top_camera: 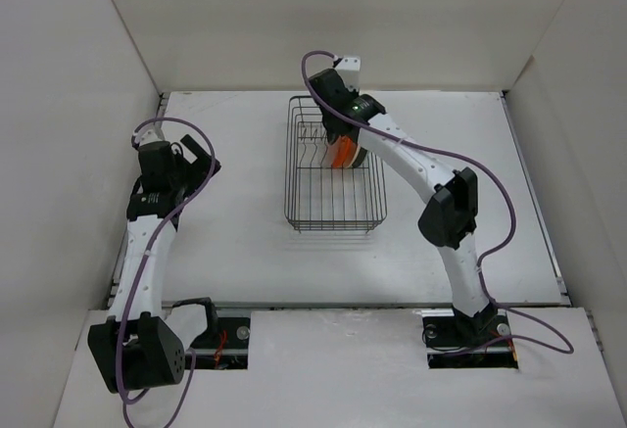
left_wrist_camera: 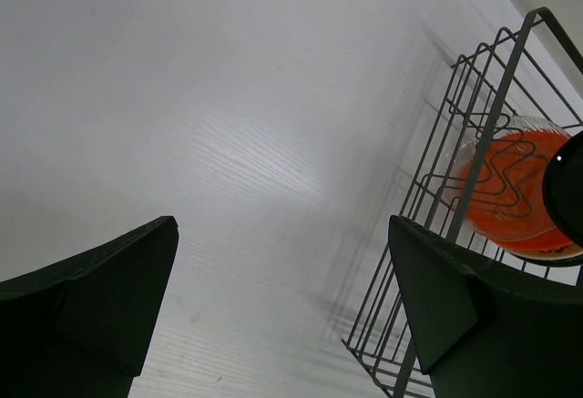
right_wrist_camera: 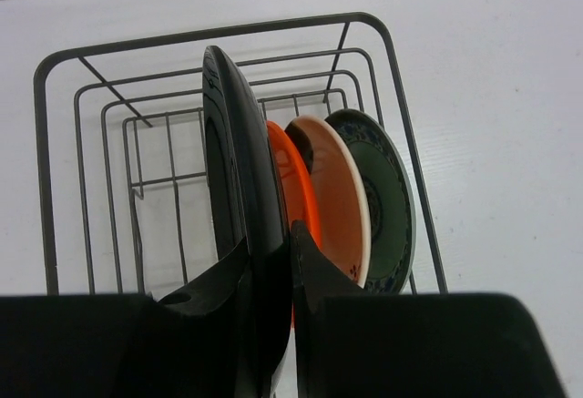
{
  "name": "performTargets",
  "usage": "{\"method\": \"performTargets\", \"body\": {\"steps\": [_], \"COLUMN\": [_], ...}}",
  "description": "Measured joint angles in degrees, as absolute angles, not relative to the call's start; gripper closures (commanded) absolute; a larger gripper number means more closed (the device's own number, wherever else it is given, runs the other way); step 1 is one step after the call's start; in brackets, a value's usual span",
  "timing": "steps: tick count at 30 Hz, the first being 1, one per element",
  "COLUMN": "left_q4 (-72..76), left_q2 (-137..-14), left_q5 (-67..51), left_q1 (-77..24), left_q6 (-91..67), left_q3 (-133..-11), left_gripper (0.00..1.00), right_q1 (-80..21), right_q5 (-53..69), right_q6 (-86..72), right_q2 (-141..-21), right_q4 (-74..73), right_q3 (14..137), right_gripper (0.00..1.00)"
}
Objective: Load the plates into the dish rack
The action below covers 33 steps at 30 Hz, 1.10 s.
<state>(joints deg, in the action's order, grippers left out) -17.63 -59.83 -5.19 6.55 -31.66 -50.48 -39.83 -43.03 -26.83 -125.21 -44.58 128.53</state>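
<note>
1. Right gripper [right_wrist_camera: 271, 261] clamps black plate [right_wrist_camera: 239, 143], upright inside rack [top_camera: 333, 193].
2. We note orange plate [right_wrist_camera: 296, 188], cream plate [right_wrist_camera: 337, 198] and teal plate [right_wrist_camera: 387, 207] standing beside it.
3. Left gripper [left_wrist_camera: 282, 234], jaws apart, hovers left of rack.

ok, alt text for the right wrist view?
The right claw grips a glossy black plate upright by its edge, at the wire dish rack. Beside it stand an orange plate, a cream plate and a teal patterned plate.
</note>
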Motion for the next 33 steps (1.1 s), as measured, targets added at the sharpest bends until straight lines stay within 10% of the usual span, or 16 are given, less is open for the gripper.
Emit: {"method": "performTargets", "body": {"steps": [23, 33], "left_q4": [-17.7, -17.6], "left_q2": [-59.8, -59.8], "left_q5": [-6.9, -7.1], "left_q1": [6.5, 6.5], "left_q6": [-31.5, -31.5], "left_q3": [-50.5, -50.5], "left_gripper": [0.00, 0.00], "right_q1": [-40.6, -41.4], "right_q5": [-40.5, -38.5], "right_q6": [-29.0, -29.5], "right_q2": [-132.2, -132.2], "right_q4": [-44.5, -44.0], "right_q3": [132.0, 132.0], "right_gripper": [1.00, 0.34]}}
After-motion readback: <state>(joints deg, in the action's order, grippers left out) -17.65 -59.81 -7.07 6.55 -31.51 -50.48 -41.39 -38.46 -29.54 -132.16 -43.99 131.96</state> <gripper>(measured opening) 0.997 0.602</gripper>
